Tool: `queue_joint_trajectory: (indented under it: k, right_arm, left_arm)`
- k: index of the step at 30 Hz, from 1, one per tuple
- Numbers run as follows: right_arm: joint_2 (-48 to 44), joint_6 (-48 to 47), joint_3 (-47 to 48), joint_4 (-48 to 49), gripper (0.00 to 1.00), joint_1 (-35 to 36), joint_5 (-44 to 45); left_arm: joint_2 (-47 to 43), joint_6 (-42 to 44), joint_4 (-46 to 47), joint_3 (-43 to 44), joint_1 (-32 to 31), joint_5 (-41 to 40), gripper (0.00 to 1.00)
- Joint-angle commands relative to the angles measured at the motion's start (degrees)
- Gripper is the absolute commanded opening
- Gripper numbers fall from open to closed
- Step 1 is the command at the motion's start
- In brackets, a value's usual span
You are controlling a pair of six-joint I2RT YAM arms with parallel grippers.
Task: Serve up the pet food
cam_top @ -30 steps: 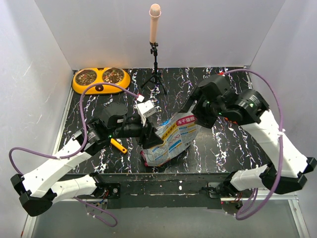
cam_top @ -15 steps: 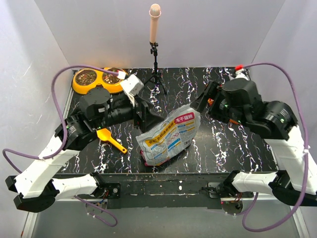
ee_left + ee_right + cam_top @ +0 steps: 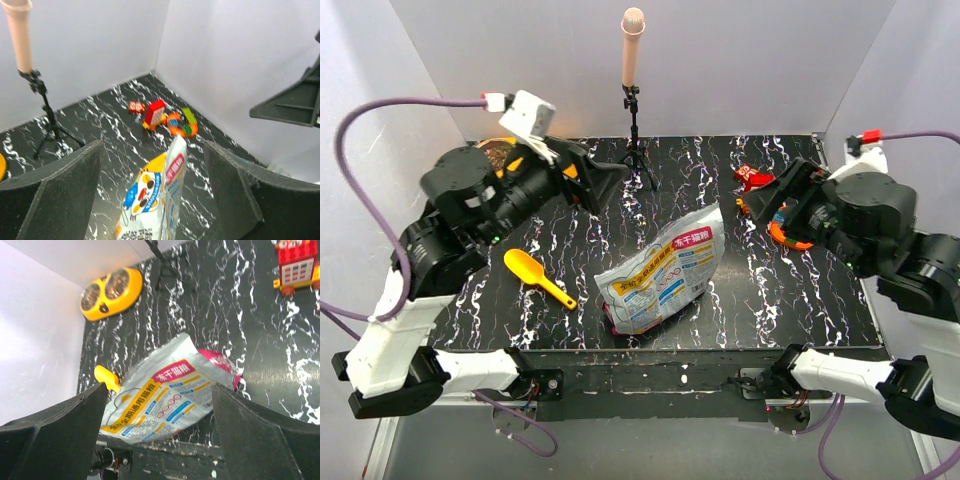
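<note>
- The black, white-veined marble-pattern bench [image 3: 770, 290] carries everything. Both arms are raised off it, toward the left and right edges of the overhead frame, which leaves the middle unobstructed.
- The crinkly white bag with colourful print and magenta band [image 3: 660, 275] sits at the centre of the overhead frame, slumped with its top toward the upper right. Nothing grips it, and I judge it has been set down because pouring is over.
- The orange double bowl with steel cups [image 3: 111, 292] sits at the upper left of the right wrist frame, well apart from the bag. The small brown and reddish kibble pieces [image 3: 118, 279] fill both cups, so the serving looks done.
- The left claw [image 3: 152, 150] is spread wide and empty, and looks down over the bag's top edge.
- The right claw [image 3: 160, 387] is also spread wide with nothing between its fingers, to the right of the bag.
- The yellow-orange plastic scoop [image 3: 535, 272] lies flat just left of the bag, untouched — probably no longer needed.
- A cluster of red and orange toy vehicles [image 3: 167, 117] sits at the bench's right side, away from the task.
</note>
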Motion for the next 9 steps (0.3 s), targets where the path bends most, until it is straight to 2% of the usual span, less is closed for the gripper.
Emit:
queue_joint_trajectory:
  k: [1,9]
  right_arm:
    - [-5.44,-5.31,0.58,9.54,0.91,-0.22,4.98]
    - [-13.26,-7.94,-6.7,21.32,0.92,-0.22,6.3]
  left_arm:
    - [-1.24,4.06,0.15,5.49,-0.13,-7.5,0.81]
    - [-2.38,6.35,-2.4,9.0,-0.13,-11.47,0.85]
